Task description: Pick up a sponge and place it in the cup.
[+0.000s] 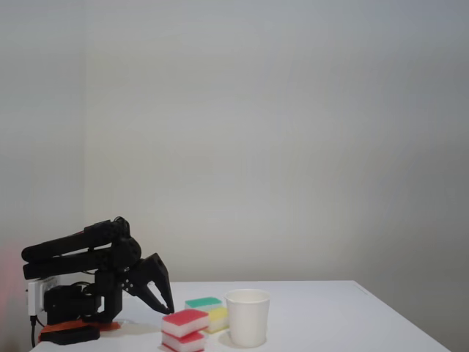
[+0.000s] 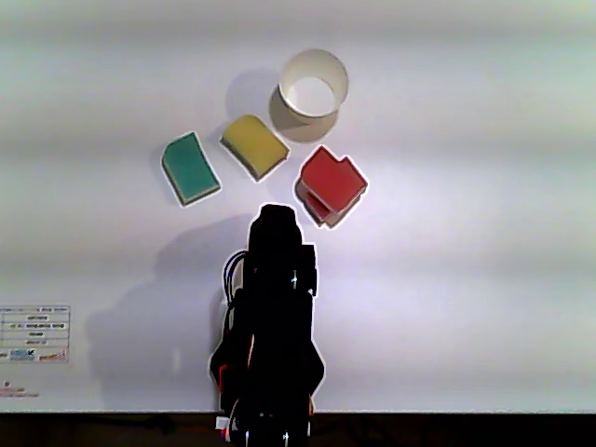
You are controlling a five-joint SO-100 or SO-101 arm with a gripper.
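Note:
Two red-on-white sponges lie stacked, the upper sponge (image 1: 185, 321) (image 2: 332, 179) askew on the lower one (image 1: 183, 341) (image 2: 313, 207). The white paper cup (image 1: 248, 317) (image 2: 314, 84) stands upright and empty just beyond them, at their right in the fixed view. My gripper (image 1: 168, 309) (image 2: 277, 216) points down at the table just short of the stack and touches nothing. Its fingers meet at the tips and hold nothing. The arm is folded low over its base.
A yellow sponge (image 2: 254, 144) (image 1: 218, 317) and a green sponge (image 2: 190, 168) (image 1: 203, 301) lie left of the cup in the other view. A label sheet (image 2: 35, 333) lies at the table's near left. The arm's base (image 1: 69, 330) sits at the table's edge.

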